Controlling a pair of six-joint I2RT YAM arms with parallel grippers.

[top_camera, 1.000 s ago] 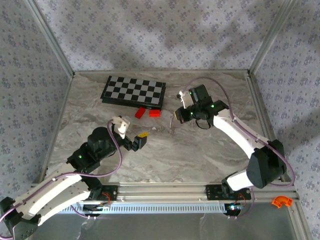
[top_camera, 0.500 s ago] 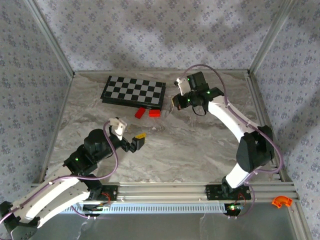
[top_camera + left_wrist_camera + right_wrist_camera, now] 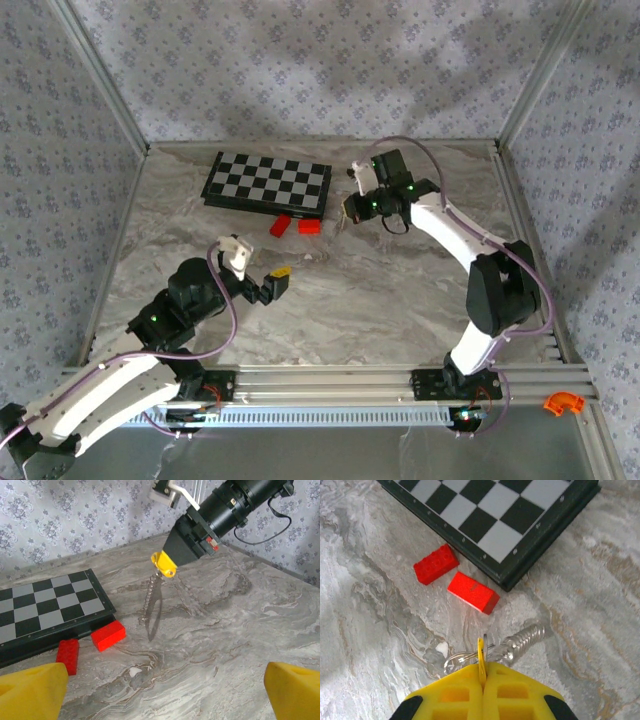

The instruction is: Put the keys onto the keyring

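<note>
Just above centre, the right pincer (image 3: 482,674), pressed together, pinches 1 key (image 3: 481,656), the keyring (image 3: 522,640) hanging beside it. Left of centre, the left pincer (image 3: 282,277) stands spread.

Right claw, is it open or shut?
Shut. The right claw has its yellow fingers pressed together, with the keyring dangling from the tips.
</note>
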